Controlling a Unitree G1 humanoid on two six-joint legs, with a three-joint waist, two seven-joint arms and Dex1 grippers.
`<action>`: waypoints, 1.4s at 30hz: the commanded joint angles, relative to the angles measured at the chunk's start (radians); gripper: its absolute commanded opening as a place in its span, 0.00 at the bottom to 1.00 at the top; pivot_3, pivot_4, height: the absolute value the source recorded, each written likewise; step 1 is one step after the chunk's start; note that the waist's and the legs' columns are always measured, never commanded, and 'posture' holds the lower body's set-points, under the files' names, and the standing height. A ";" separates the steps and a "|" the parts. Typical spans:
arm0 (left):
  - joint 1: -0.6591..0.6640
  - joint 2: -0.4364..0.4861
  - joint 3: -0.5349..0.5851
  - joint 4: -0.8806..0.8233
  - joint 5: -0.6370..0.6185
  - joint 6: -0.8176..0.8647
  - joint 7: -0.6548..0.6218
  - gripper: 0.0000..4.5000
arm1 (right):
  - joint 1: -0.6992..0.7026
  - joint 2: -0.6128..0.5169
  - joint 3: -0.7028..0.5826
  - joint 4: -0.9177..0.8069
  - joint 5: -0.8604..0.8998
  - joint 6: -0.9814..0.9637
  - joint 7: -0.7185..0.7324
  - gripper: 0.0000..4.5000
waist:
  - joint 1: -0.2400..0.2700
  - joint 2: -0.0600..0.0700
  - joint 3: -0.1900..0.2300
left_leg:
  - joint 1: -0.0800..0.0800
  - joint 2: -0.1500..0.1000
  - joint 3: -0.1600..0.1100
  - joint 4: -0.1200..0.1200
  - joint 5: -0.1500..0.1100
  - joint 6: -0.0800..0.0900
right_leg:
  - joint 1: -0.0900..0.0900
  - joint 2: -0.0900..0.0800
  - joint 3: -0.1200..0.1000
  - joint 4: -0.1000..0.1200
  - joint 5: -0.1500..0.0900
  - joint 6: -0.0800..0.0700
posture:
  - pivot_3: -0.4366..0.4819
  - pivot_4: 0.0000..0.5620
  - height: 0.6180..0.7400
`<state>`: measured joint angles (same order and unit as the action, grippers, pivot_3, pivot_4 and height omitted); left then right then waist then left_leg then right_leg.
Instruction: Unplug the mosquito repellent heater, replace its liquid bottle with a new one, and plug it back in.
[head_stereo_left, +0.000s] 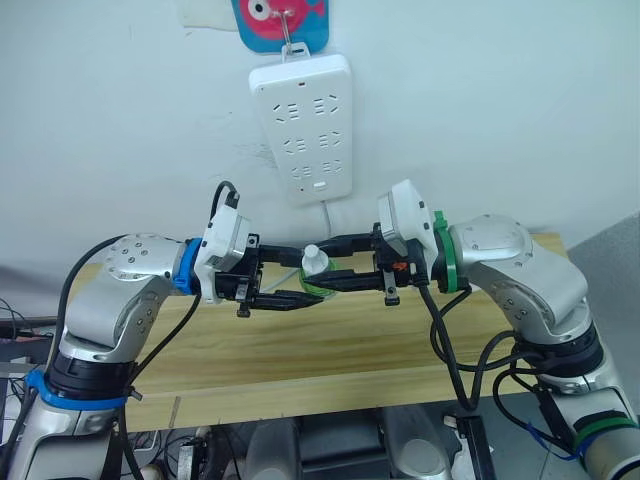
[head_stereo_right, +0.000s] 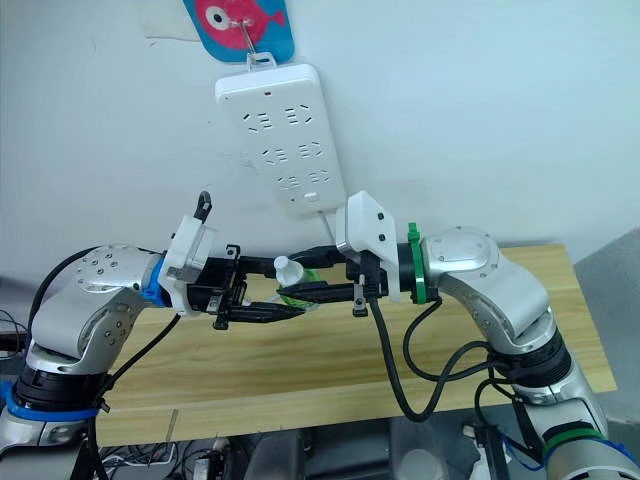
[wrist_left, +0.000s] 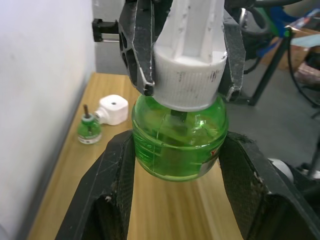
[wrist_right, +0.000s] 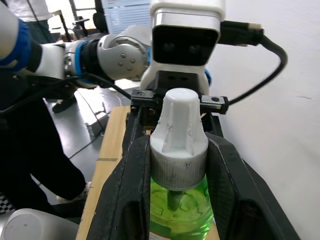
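Two grippers were seen meeting over a wooden table (head_stereo_left: 300, 350), and between them one green liquid bottle (wrist_left: 177, 142) with a white cap (wrist_left: 190, 85) was held above the tabletop. The left gripper (head_stereo_left: 300, 285) was closed on the bottle's green body, its two black fingers (wrist_left: 112, 185) pressed against either side. The right gripper (head_stereo_left: 335, 262) was closed on the white cap, one finger at each side of it. Farther along the table, near the wall, one mosquito repellent heater (wrist_left: 113, 109) was lying unplugged on the wood, with a second, smaller green bottle (wrist_left: 89, 131) standing uncapped just beside it. On the white wall (head_stereo_left: 500, 100) behind, one white power strip (head_stereo_left: 303, 125) was hung from a hook, below a blue fish-patterned hanger (head_stereo_left: 280, 22), its cord (head_stereo_left: 326, 215) running down toward the table.
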<state>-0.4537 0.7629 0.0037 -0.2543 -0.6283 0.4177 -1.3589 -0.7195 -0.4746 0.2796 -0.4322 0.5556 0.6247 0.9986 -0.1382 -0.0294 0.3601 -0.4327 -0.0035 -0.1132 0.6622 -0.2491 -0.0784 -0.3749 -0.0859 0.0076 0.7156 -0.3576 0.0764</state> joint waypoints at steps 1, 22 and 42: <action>-0.036 -0.004 -0.001 -0.011 -0.047 0.016 -0.033 0.48 | -0.006 0.022 0.076 -0.017 -0.018 -0.062 0.073 0.26 | 0.000 0.000 0.000 | 0.000 0.000 0.000 0.000 0.000 0.000 | 0.000 0.000 0.000 0.000 0.000 0.000 | 0.29 0.64 1.00; -0.056 -0.058 -0.001 -0.033 -0.047 0.028 -0.098 0.48 | -0.049 0.068 0.108 0.087 -0.068 -0.160 0.235 0.26 | 0.000 0.000 0.000 | 0.000 0.000 0.000 0.000 0.000 0.000 | 0.000 0.000 0.000 -0.001 0.000 0.000 | 0.28 0.63 1.00; 0.146 -0.103 0.116 -0.127 0.026 -0.118 0.148 0.48 | -0.014 0.011 -0.089 -0.116 0.052 0.184 -0.093 0.69 | 0.001 0.000 0.000 | 0.000 0.000 0.000 0.000 0.000 0.000 | 0.000 0.000 0.000 -0.001 0.000 0.000 | 0.28 0.61 1.00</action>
<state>-0.3199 0.6539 0.0962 -0.3320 -0.5840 0.3183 -1.2271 -0.7410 -0.4600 0.2209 -0.4913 0.5771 0.7888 0.9380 -0.1371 -0.0293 0.3601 -0.4328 -0.0034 -0.1134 0.6619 -0.2491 -0.0786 -0.3749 -0.0862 0.0076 0.7149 -0.3576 0.0763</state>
